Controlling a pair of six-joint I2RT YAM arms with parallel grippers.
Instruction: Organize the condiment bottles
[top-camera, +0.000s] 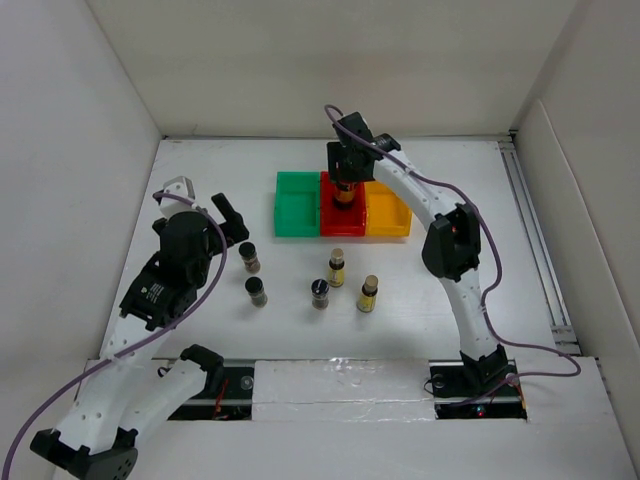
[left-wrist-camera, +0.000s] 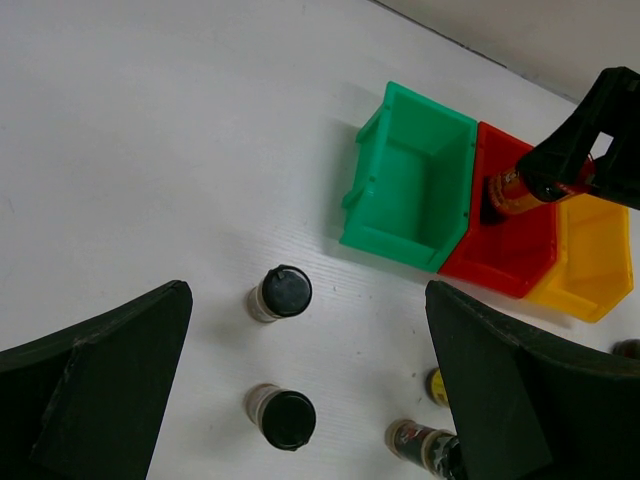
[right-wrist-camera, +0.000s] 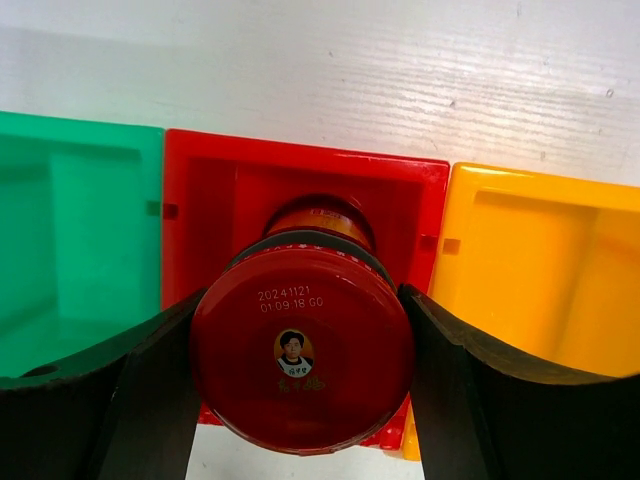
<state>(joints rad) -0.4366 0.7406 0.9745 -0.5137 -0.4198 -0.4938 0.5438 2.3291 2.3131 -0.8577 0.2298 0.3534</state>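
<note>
Nearest you, five bottles stand on the table (top-camera: 230, 160): three black-capped bottles (top-camera: 257, 291) and two yellow-labelled bottles (top-camera: 369, 293). Your left claw (left-wrist-camera: 310, 380) hangs wide open by the two leftmost. Farther back, your right claw (top-camera: 345, 182) is clenched on a red-capped jar (right-wrist-camera: 302, 360), upright over the red bin (right-wrist-camera: 200, 160), between the green bin (right-wrist-camera: 60, 130) and the yellow bin (right-wrist-camera: 540, 180).
</note>
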